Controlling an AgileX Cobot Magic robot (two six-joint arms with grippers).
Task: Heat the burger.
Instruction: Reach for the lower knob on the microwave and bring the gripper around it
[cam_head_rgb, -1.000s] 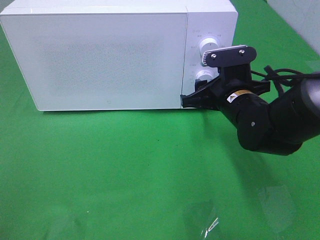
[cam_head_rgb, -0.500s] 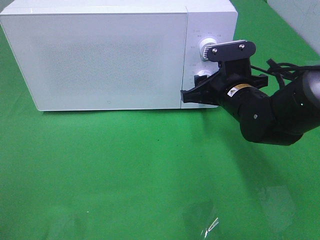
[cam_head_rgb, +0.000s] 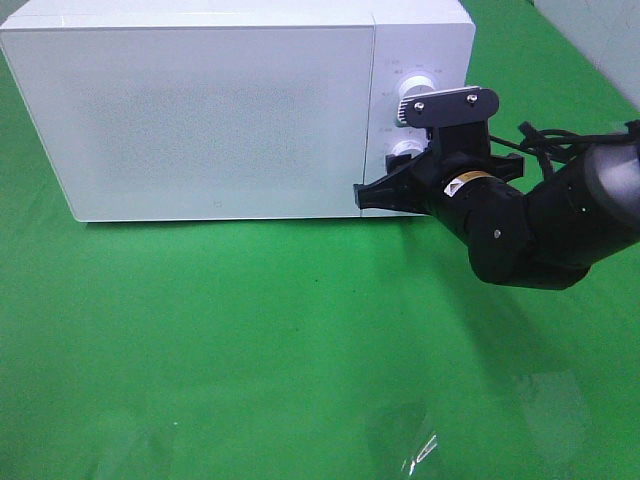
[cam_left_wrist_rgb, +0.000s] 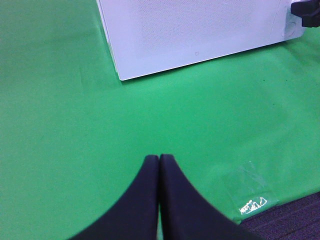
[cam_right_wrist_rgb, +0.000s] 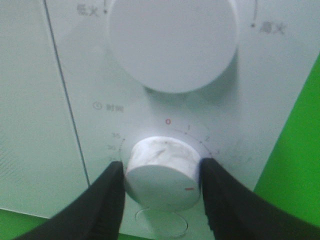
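The burger is out of view. A white microwave (cam_head_rgb: 215, 110) stands at the back of the green cloth with its door closed. My right gripper (cam_head_rgb: 408, 168) is at the control panel, and its two fingers press both sides of the lower timer knob (cam_right_wrist_rgb: 162, 170), whose red mark points down and to the right. The upper knob (cam_right_wrist_rgb: 172, 42) is untouched. My left gripper (cam_left_wrist_rgb: 159, 160) hovers high over the cloth in front of the microwave's left corner (cam_left_wrist_rgb: 120, 75), shut with nothing between its fingers.
A clear plastic sheet (cam_head_rgb: 415, 445) lies on the cloth near the front edge, also seen as a clear sheet (cam_left_wrist_rgb: 250, 195) in the left wrist view. The cloth ends at a dark floor strip (cam_left_wrist_rgb: 295, 220). Black cables (cam_head_rgb: 550, 145) trail behind the right arm.
The right arm has shifted slightly left toward the panel, and its fingers have narrowed onto the lower knob. The left gripper shows no earlier frame.
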